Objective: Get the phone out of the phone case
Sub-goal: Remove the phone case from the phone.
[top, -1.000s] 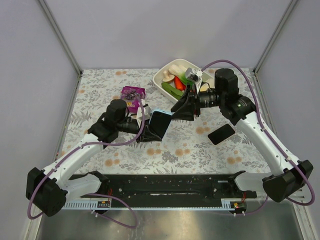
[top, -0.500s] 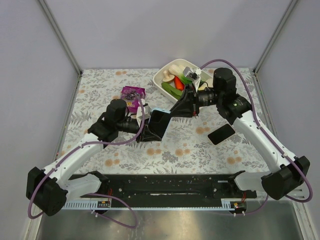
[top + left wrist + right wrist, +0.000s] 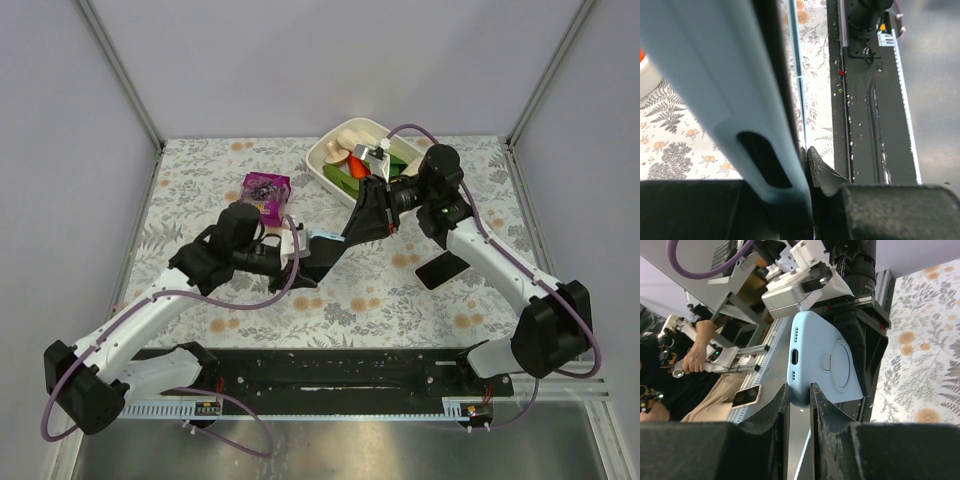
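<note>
The light blue phone case (image 3: 322, 238) hangs above the middle of the table, held between both arms. Its back, with a round ring and a port hole, shows in the right wrist view (image 3: 825, 355). My right gripper (image 3: 799, 397) is shut on the case's lower corner, one finger (image 3: 777, 407) on each side. My left gripper (image 3: 807, 160) is shut on the thin side lip of the case (image 3: 715, 75). A dark strip inside the case looks like the phone's edge (image 3: 771, 60). From above, the left gripper (image 3: 300, 262) and right gripper (image 3: 350, 238) meet at the case.
A separate black phone (image 3: 443, 268) lies flat on the floral cloth, right of centre. A white bowl (image 3: 322, 162) of toy vegetables stands at the back. A purple box (image 3: 265, 188) sits back left. A black rail (image 3: 330, 370) runs along the near edge.
My right gripper has closed on the case's corner and swung in towards it. The case has tipped more edge-on, and the left arm has shifted slightly right with it.
</note>
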Available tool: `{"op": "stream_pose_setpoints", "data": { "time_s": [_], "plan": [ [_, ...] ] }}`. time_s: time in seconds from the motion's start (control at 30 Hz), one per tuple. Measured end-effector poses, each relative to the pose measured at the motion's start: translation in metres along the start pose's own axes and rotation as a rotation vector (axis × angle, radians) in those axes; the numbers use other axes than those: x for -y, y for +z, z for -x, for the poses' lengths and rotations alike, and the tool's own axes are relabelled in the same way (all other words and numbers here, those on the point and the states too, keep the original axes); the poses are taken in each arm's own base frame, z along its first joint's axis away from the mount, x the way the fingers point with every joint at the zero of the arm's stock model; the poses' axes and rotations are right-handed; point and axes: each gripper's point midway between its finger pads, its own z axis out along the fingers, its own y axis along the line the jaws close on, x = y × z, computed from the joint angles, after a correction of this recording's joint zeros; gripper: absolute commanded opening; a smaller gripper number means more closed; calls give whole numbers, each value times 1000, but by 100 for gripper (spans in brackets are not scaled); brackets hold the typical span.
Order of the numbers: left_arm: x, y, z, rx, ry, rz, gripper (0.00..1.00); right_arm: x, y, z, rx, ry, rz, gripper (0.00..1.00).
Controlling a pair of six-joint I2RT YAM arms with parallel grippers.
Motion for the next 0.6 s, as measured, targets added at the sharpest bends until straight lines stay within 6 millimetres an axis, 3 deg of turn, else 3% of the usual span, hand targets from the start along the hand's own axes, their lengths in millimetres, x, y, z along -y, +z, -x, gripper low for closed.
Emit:
{"op": "stream_pose_setpoints", "data": {
  "time_s": [0.13,0.6],
  "plan": [
    [1,0,-4,-61,61,37,0,-1,-2,-8,-46,30,49,0],
    [-9,-13,-7,-176,146,167,0,6,-1,-5,-53,84,54,0]
  ]
}}
